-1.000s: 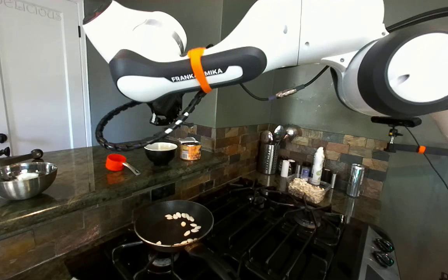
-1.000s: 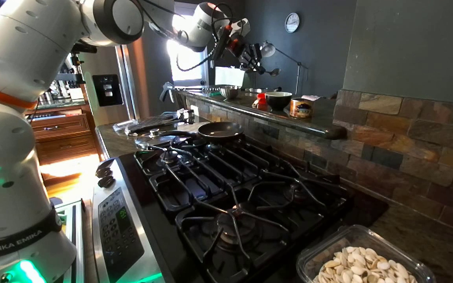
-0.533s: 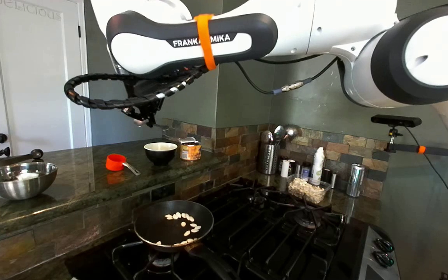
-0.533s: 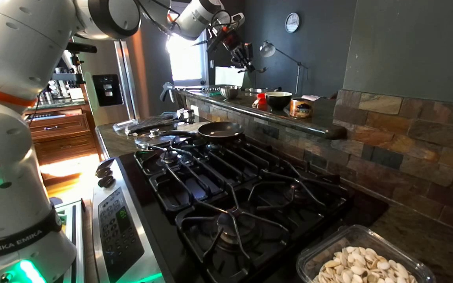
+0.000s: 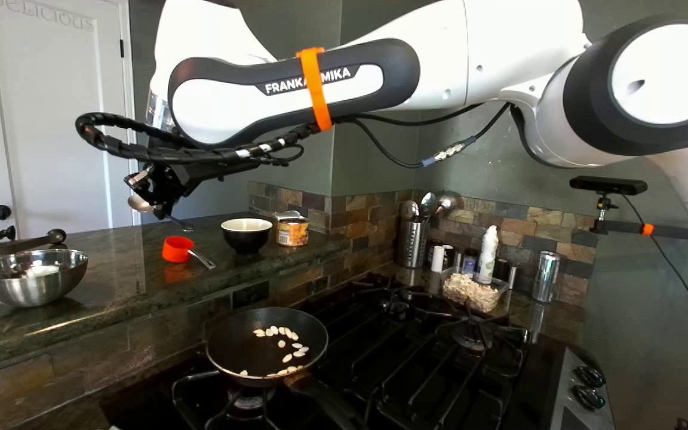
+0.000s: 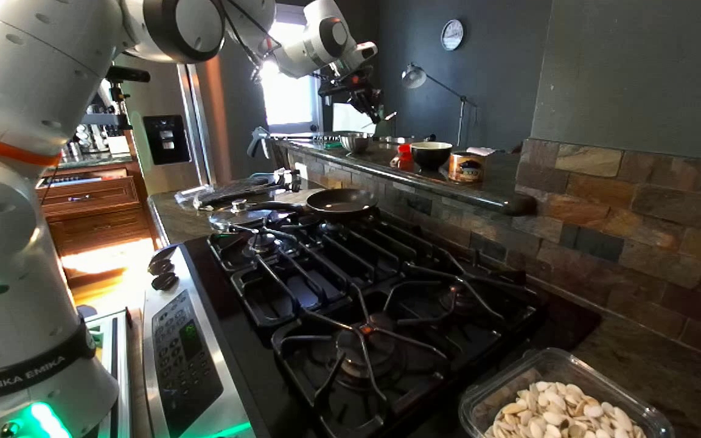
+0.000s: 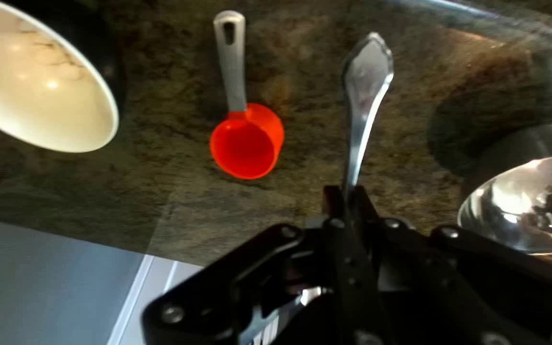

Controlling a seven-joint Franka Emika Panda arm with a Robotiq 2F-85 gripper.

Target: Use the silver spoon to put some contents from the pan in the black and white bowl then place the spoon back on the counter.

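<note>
My gripper (image 5: pixel 168 209) is shut on the silver spoon and holds it above the raised stone counter (image 5: pixel 111 292). In the wrist view the spoon's handle (image 7: pixel 367 76) sticks out past the fingertips (image 7: pixel 349 194). Its bowl end (image 5: pixel 139 203) shows at the gripper's left in an exterior view; the gripper hides it in the wrist view. The black and white bowl (image 5: pixel 247 239) stands on the counter, right of the gripper; its cream inside (image 7: pixel 41 91) shows in the wrist view. The pan (image 5: pixel 236 343) sits on the stove below, with several pale seeds (image 5: pixel 281 331) in it.
An orange-red measuring cup (image 5: pixel 178 249) lies between the gripper and the bowl. A steel bowl (image 5: pixel 30 280) stands at the counter's left, a can (image 5: pixel 292 232) right of the black bowl. A clear tub of seeds (image 6: pixel 560 413) stands beside the stove. The counter edge drops to the stove.
In an exterior view my gripper has moved left and down, from over the black and white bowl toward the counter, and the wrist has turned. The spoon stays held.
</note>
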